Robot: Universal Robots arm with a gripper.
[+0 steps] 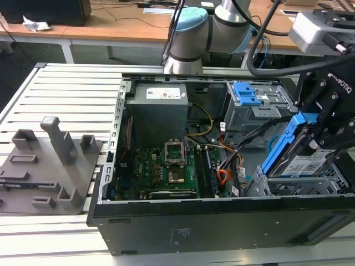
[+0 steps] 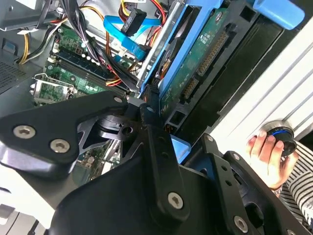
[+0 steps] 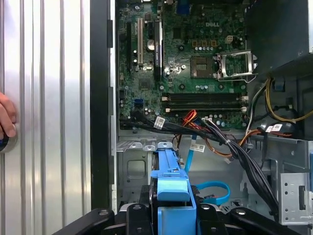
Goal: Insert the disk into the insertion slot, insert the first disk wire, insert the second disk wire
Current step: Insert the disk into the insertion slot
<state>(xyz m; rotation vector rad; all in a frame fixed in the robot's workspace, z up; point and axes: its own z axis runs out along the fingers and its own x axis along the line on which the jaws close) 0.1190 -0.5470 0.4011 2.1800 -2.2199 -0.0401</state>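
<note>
The disk (image 1: 304, 162), a silver drive with a white-and-blue label in a bright blue carrier, hangs steeply tilted at the exterior view's right. My gripper (image 1: 319, 136) is shut on it near its raised end. Its lower end reaches down to the insertion slot (image 1: 288, 187), the silver-grey perforated cage at the case's front corner. In the second wrist view the disk (image 2: 198, 51) shows its green circuit side between my black fingers (image 2: 156, 142). In the first wrist view the blue carrier (image 3: 171, 183) points at the cage's sheet metal (image 3: 134, 166). A blue flat cable (image 3: 215, 188) and a black wire bundle (image 3: 244, 161) lie loose beside the cage.
The open computer case (image 1: 183, 221) lies on a slatted metal table (image 1: 66, 100). A taller grey cage with a blue clip (image 1: 248, 94) stands behind the slot. A grey fixture block (image 1: 50, 166) sits at the exterior view's left. A person's hand (image 2: 266, 152) rests on a round button.
</note>
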